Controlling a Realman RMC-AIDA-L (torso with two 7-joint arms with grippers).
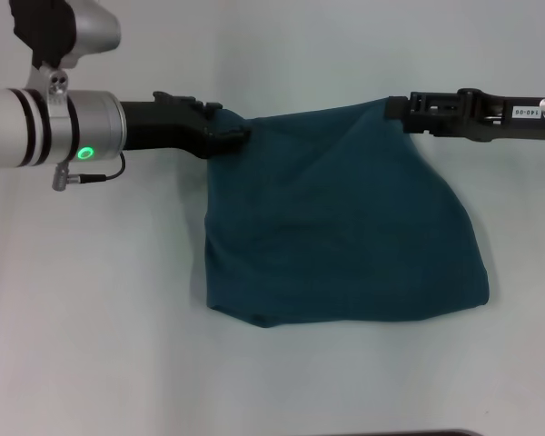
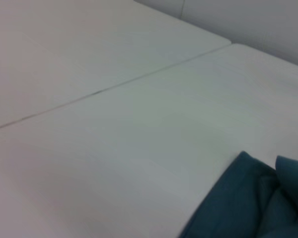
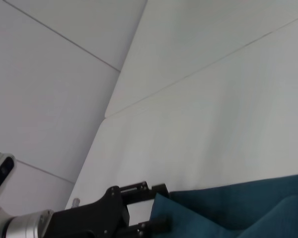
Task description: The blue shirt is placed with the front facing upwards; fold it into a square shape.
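Both tools, left (image 1: 225, 134) and right (image 1: 395, 109), clamped on shirt (image 1: 345, 227) far corners; could slip, dropping fold crooked onto bench (image 1: 91, 318).

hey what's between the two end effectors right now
In the head view, the top edge of the blue shirt spans the gap between the left end effector and the right end effector, each pinching one upper corner; the rest drapes onto the white table.

Your left arm (image 1: 36, 127): silver cylinder, black bands, green LED, thin black cable, black left gripper (image 1: 220, 133). Your right gripper (image 1: 398, 111): black, slim, white printed label, silver screw.
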